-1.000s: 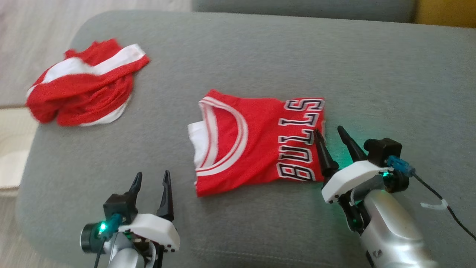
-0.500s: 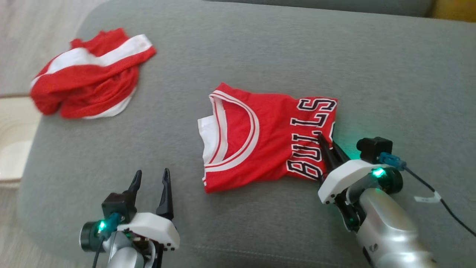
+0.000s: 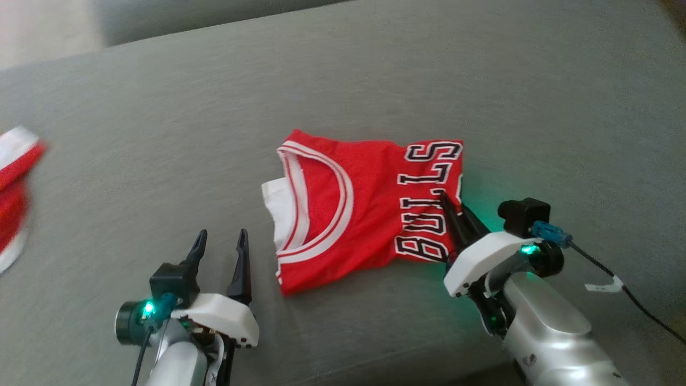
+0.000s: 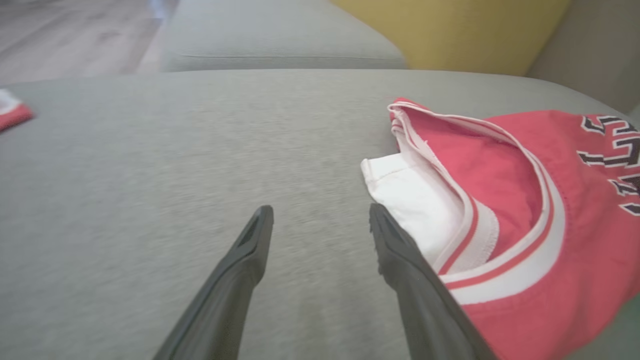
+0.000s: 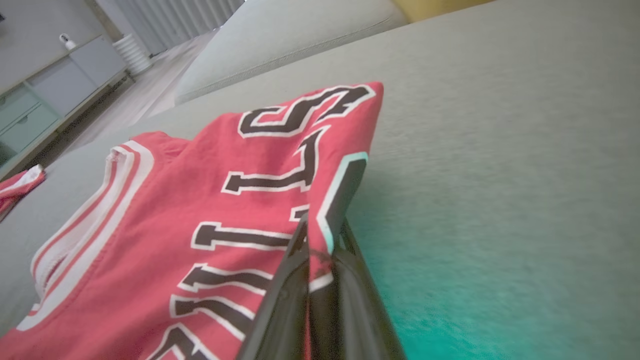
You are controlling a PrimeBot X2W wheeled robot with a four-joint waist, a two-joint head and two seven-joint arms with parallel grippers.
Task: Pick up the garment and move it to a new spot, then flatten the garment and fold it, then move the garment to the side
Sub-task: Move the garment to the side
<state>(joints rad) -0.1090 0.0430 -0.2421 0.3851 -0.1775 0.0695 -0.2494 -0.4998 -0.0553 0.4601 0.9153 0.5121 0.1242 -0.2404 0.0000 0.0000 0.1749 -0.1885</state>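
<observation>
At frame centre the folded garment (image 3: 364,209) lies long axis left-to-right on the cushion (image 3: 375,80). I read my right gripper (image 3: 453,206) pinching its right edge; my left gripper (image 3: 222,236) gapes at lower left, just clear.

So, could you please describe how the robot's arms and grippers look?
Both the left gripper and right gripper have two long dark fingers on a white housing, with a black camera block and a green light at the wrist. The forearms are silver-grey. A black cable with a white tag runs from a blue connector on the right wrist.
</observation>
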